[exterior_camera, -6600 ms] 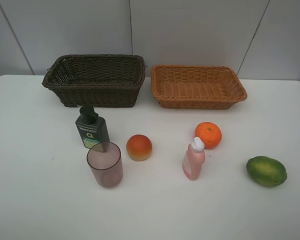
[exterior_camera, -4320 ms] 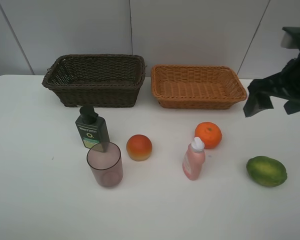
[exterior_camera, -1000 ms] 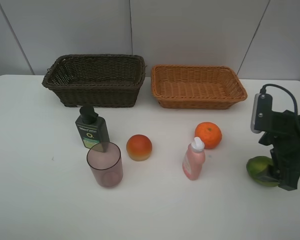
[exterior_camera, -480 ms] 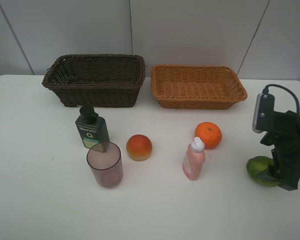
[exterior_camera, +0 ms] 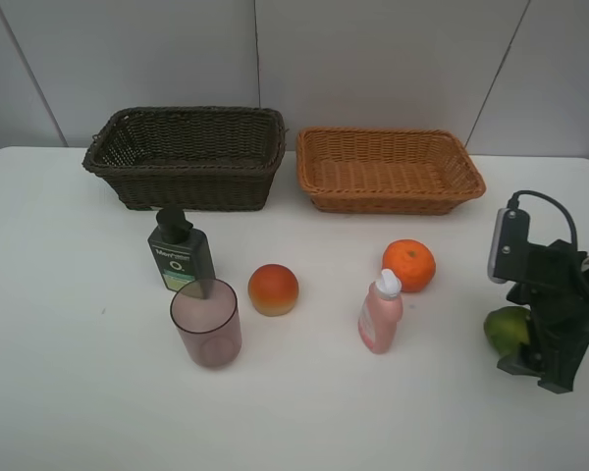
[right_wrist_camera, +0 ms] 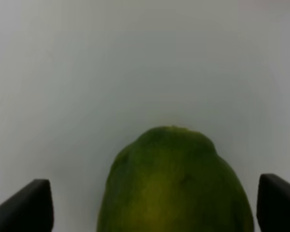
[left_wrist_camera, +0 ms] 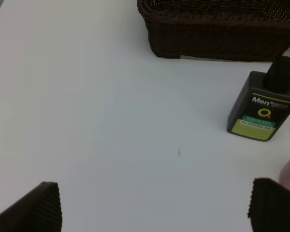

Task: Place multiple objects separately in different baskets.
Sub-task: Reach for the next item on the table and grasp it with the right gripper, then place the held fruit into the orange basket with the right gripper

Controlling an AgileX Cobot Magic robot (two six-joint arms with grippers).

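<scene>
Step in hand: first pick, the grasp of the green oval fruit (exterior_camera: 504, 329). Nothing is in either basket yet.

- Fruit lies on the white surface (exterior_camera: 79, 392) close to its right edge, towards the front right corner, well apart from the other items.
- Right claw (right_wrist_camera: 154, 205) is down at the fruit. The wrist view shows the two fingertips spread wide with the fruit between them and a gap of bare surface on each side. Claw released, nothing gripped.
- Left claw (left_wrist_camera: 154, 208) hangs over the left side of the surface, fingertips far apart with nothing between them. Released too.
- Dark brown wicker basket (exterior_camera: 187, 186) and light tan wicker basket (exterior_camera: 393, 201) sit side by side along the far edge, both empty.
- Waiting mid-surface: tangerine (exterior_camera: 408, 265), pink bottle (exterior_camera: 379, 319), red-orange round fruit (exterior_camera: 273, 289), dark green pump bottle (exterior_camera: 181, 257), mauve cup (exterior_camera: 207, 329) just in front of that bottle.

Next move, as I judge it: close the fingers on the fruit's flanks, firm enough for a smooth rounded skin, lift clear, then carry towards the far edge. The tan basket is the nearer one. The path should pass clear of the tangerine.
</scene>
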